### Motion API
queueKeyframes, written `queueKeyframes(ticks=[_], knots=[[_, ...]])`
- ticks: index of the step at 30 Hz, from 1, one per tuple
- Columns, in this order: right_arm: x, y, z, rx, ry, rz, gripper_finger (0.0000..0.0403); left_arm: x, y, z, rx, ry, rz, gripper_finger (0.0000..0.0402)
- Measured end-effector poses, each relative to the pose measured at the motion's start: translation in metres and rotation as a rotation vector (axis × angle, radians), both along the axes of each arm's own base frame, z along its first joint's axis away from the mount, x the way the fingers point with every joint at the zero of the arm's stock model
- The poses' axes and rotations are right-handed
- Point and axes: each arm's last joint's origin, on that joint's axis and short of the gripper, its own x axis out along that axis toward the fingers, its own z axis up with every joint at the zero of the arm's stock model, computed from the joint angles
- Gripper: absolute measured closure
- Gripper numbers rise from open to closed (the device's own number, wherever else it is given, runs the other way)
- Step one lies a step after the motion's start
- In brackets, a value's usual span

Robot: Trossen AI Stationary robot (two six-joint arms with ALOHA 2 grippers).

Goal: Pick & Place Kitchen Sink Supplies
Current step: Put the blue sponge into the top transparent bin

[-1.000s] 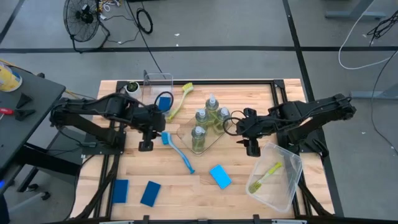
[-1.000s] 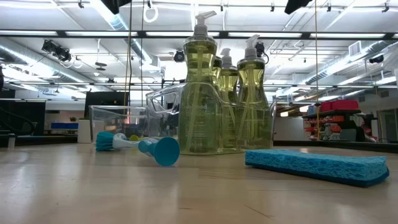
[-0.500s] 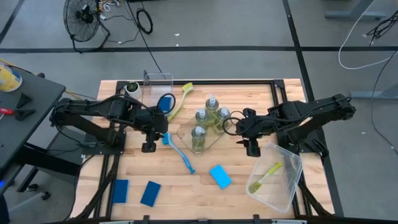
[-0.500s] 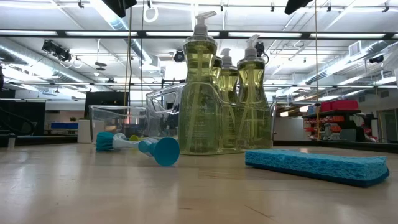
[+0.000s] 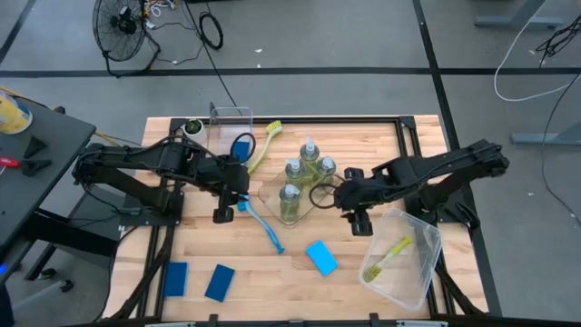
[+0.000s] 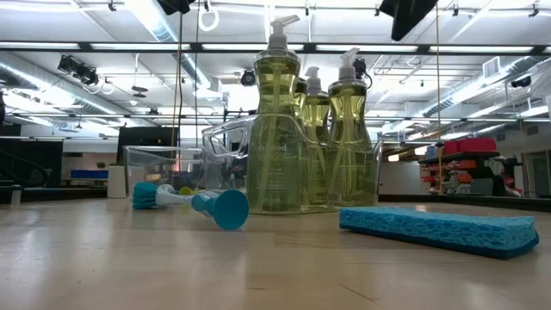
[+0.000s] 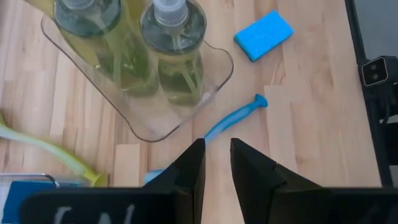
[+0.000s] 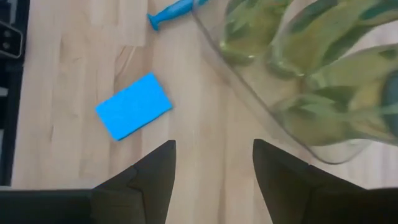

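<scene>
Four soap bottles [image 5: 302,177] stand together on a clear tray [image 5: 315,207] at the counter's [image 5: 381,136] centre. The right gripper [image 5: 352,218], jaws open and empty, hovers at their 4 o'clock; the left gripper [image 5: 227,204], jaws narrowly apart and empty, at 9 o'clock above the blue brush [image 5: 261,223]. A blue sponge [image 5: 321,258] lies at 6 o'clock.

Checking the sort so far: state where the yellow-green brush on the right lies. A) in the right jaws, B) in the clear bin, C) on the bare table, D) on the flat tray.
B: the yellow-green brush lies inside the clear bin near the table's right edge.
</scene>
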Motion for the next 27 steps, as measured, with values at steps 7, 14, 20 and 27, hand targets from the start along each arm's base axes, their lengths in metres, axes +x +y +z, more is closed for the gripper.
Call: queueKeyframes(ticks=[7, 14, 20, 27], knots=[[0.005, 0.003, -0.006, 0.032, 0.031, 0.009, 0.0188, 0.0, 0.0, 0.0, -0.03, 0.007, 0.04, 0.0323], [0.003, 0.018, -0.005, -0.001, 0.001, 0.219, 0.0188, 0.0, 0.0, 0.0, -0.037, 0.008, 0.033, 0.0323], [0.011, 0.023, -0.001, -0.008, -0.096, 0.285, 0.0188, 0.0, 0.0, 0.0, -0.036, 0.007, 0.033, 0.0323], [0.032, 0.029, -0.024, -0.055, -0.046, 0.396, 0.0188, 0.0, 0.0, 0.0, -0.036, 0.005, 0.033, 0.0323]])
